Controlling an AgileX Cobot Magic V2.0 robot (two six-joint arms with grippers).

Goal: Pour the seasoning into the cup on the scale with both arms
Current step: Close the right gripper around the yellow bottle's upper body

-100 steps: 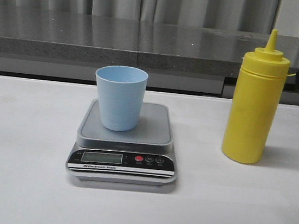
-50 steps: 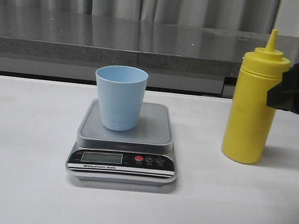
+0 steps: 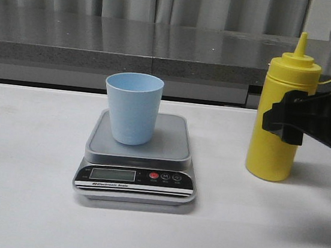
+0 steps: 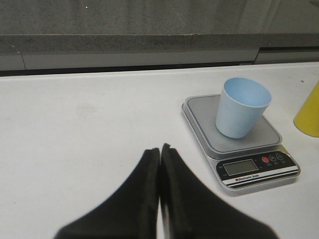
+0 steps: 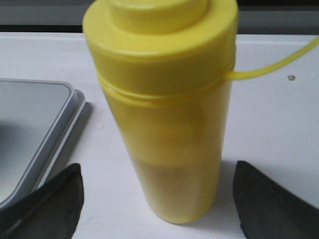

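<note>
1. White bench (image 3: 23, 203) runs before a grey stone ledge (image 3: 103, 44) and grey curtains
2. Right black tool (image 5: 158, 199), spread wide, flanks the tall yellow plastic squeeze bottle (image 3: 280, 114) without touching it
3. Left black tool (image 4: 159, 154) is pressed closed, empty
4. Small light blue plastic cup (image 3: 132, 108) stands upright on the grey-silver digital scale (image 3: 138, 157), left of the bottle

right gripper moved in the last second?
Yes. In the front view the right gripper has come in from the right edge toward the robot's left and now overlaps the seasoning bottle, which stands in the same spot.
</note>
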